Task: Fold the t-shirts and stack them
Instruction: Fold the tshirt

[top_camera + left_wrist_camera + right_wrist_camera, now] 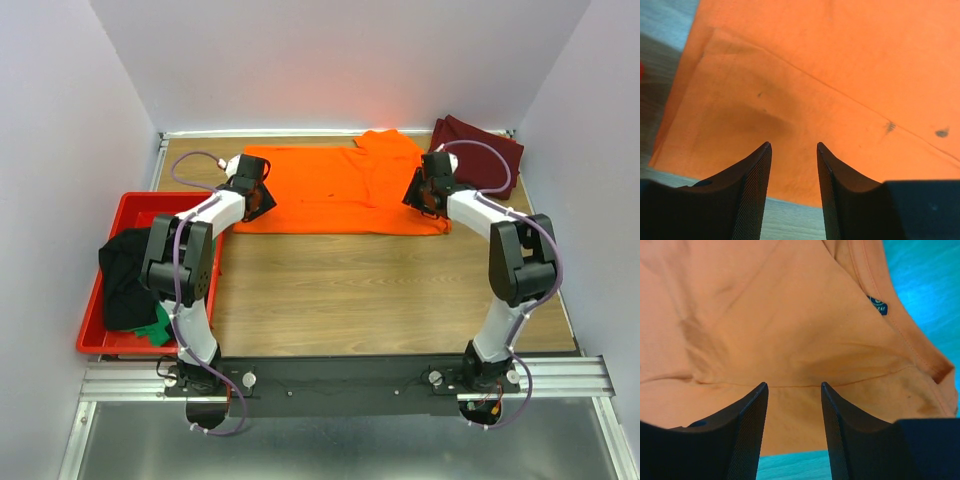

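My left tool (pixel 794 146) is released, jaws apart and empty, poised over the left near corner of the orange t-shirt (pixel 330 195). My right tool (pixel 793 386) is likewise released, above the shirt's right near edge. The shirt lies spread on the far half of the worktop (pixel 380 300). I judge a fold is starting; next, both tools must drop and pinch that near edge together.

Robot lab test cell, plain white walls (pixel 330 60) (boxed in), aluminium rail (pixel 560 375), wood-grain table (pixel 350 290), red bin (pixel 140 212)
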Tool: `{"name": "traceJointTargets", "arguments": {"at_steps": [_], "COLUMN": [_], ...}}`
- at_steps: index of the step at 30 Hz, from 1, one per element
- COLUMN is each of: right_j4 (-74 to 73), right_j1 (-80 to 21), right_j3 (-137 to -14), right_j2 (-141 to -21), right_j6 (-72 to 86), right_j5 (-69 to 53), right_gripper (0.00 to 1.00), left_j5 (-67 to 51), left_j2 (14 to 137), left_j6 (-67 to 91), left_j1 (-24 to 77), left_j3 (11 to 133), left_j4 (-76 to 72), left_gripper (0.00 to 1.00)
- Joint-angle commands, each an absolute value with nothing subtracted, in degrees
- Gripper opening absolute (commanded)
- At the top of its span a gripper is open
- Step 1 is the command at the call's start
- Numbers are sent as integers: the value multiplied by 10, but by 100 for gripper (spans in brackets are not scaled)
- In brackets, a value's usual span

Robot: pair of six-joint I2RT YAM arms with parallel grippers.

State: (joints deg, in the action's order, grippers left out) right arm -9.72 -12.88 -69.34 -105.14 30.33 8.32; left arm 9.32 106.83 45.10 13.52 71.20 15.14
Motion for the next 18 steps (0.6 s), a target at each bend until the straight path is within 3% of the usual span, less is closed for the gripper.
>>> {"name": "traceJointTargets", "arguments": {"at_steps": [1, 5, 9, 18], "right_j4": [-100, -100, -101, -116], "right_j1": [-127, -125, -120, -90], "right_j3": [-691, -672, -636, -549], "right_j2": [-1085, -1095, -1085, -1023], "right_j6": [320, 338, 360, 388], "right_j5": [98, 102, 119, 117], "right_gripper": [54, 65, 68, 69], "left_j5": [141, 145, 149, 166], "left_j2": [1092, 1100, 1100, 1053], "left_j6": [475, 485, 498, 519], "left_j1": [137, 139, 141, 164], "left_j3": [697, 687, 661, 601], "left_j4": [171, 171, 167, 170], "left_gripper": [50, 50, 50, 50]}}
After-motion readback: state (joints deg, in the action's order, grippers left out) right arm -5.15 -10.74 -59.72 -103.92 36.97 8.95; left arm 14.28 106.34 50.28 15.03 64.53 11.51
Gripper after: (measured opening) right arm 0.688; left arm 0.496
